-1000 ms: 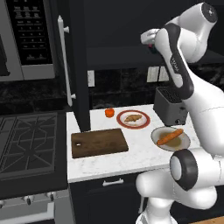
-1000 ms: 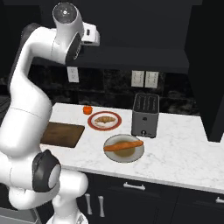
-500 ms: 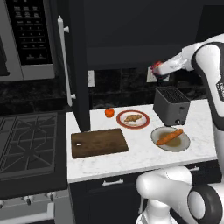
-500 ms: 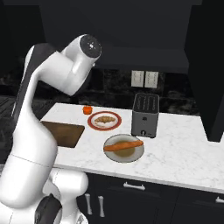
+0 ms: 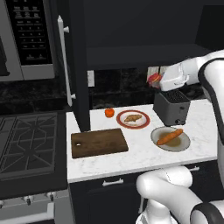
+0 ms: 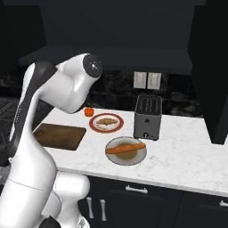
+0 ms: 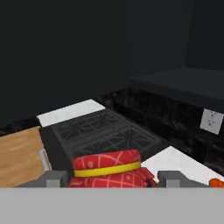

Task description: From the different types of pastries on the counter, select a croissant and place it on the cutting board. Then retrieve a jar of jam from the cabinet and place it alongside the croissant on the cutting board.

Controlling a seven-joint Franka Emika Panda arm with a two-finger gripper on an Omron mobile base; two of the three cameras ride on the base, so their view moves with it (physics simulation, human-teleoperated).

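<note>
My gripper [image 5: 155, 80] is shut on the jar of jam [image 5: 153, 79], held in the air over the counter, left of the toaster, in front of the open cabinet [image 5: 131, 30]. In the hand view the jar of jam [image 7: 107, 168] is red with a yellow band and sits between the two fingertips [image 7: 54, 178]. The croissant [image 5: 132, 117] [image 6: 106, 120] lies on a red-rimmed plate [image 5: 144, 122] on the counter [image 5: 131, 157]. The dark cutting board [image 5: 98, 142] [image 6: 60, 136] lies bare to its left. The orange stick pastry [image 5: 169, 136] [image 6: 125, 148] rests on a grey plate.
A dark toaster [image 5: 171, 107] [image 6: 148, 116] stands to the right of my hand. A small orange-red round object [image 5: 109, 112] [image 6: 89, 111] sits behind the croissant's plate. The cabinet door [image 5: 78, 65] with its white handle stands open beside the board. A stove [image 5: 26, 144] and microwave [image 5: 26, 39] lie left.
The hand has come down and out from the cabinet with the jar, now hanging lower, left of the toaster. The arm's upper part has swung to the right.
</note>
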